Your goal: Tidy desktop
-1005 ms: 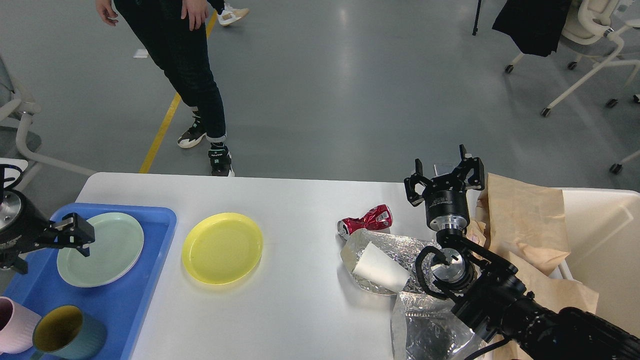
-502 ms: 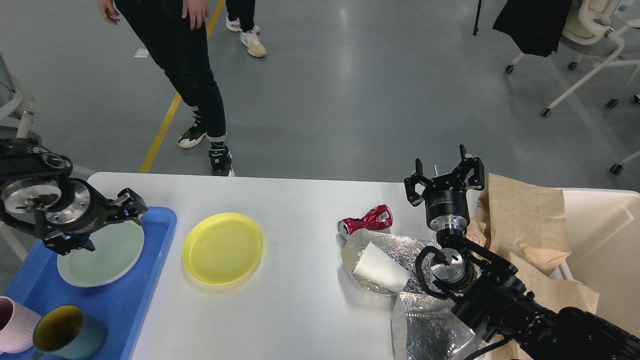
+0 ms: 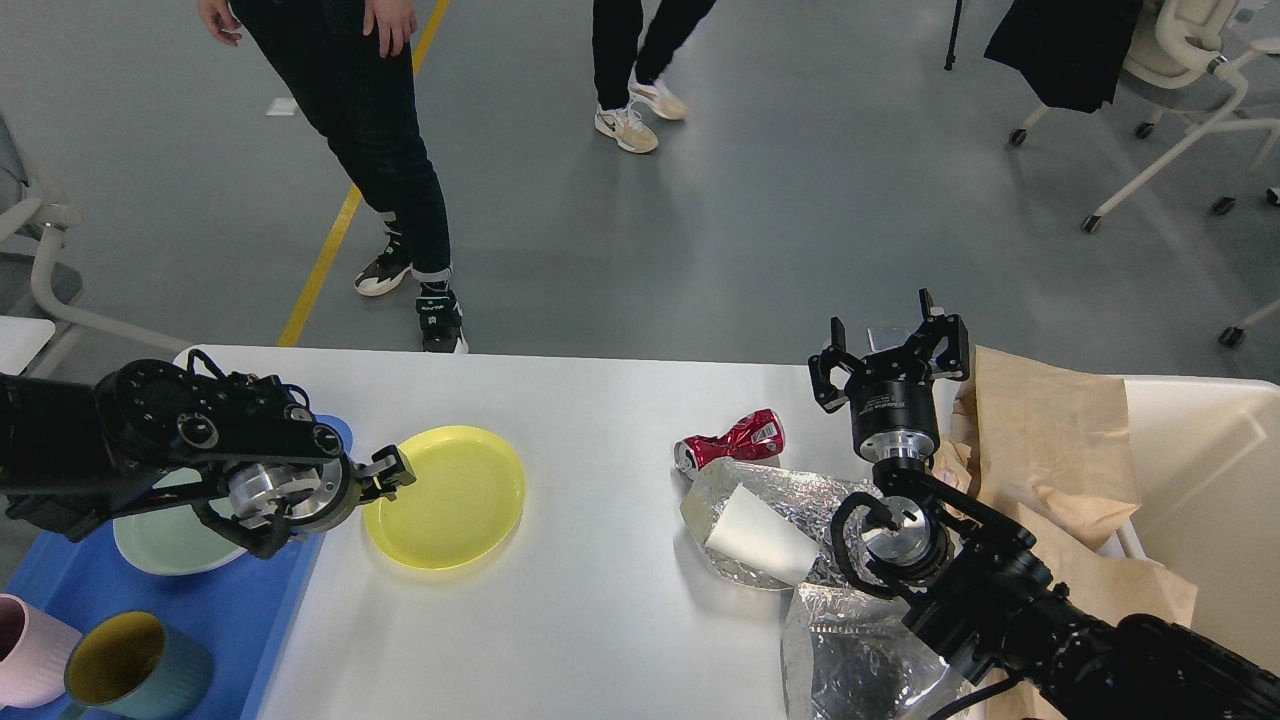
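Observation:
The white desktop (image 3: 600,400) spans the view. A yellow plate (image 3: 450,497) lies on it left of centre. My left gripper (image 3: 392,472) reaches in from the left to the plate's left rim; its fingers are dark and open. A crushed red can (image 3: 731,440) lies right of centre, next to crumpled silver foil (image 3: 760,520) with a white cup in it. My right gripper (image 3: 890,345) stands open and empty above the table's far right, pointing level toward the far side.
A blue tray (image 3: 200,600) at the left holds a pale green plate (image 3: 160,540), a teal cup (image 3: 135,665) and a pink cup (image 3: 25,650). A cream bin (image 3: 1210,480) with brown paper (image 3: 1050,450) stands at the right. More foil (image 3: 860,660) lies at the front. People stand beyond the table.
My left arm has swung right from over the green plate on the tray to the yellow plate's left rim. The right arm has not moved. A person walked across behind the table.

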Controlling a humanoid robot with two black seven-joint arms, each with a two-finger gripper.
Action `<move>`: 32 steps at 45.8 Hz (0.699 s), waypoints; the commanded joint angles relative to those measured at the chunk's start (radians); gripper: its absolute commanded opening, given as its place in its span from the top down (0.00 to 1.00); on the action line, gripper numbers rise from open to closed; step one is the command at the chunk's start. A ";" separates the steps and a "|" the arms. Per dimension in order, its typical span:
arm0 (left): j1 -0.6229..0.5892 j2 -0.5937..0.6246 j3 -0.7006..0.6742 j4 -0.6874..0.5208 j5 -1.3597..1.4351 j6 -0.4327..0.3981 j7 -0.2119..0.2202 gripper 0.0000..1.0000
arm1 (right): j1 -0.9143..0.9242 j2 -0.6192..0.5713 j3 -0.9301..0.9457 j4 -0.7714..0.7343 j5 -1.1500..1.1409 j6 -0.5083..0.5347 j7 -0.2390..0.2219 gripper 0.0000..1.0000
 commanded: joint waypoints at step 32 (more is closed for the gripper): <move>0.216 -0.087 -0.146 0.112 -0.001 0.143 -0.002 0.08 | 0.000 0.000 0.000 0.000 0.000 0.000 0.000 0.00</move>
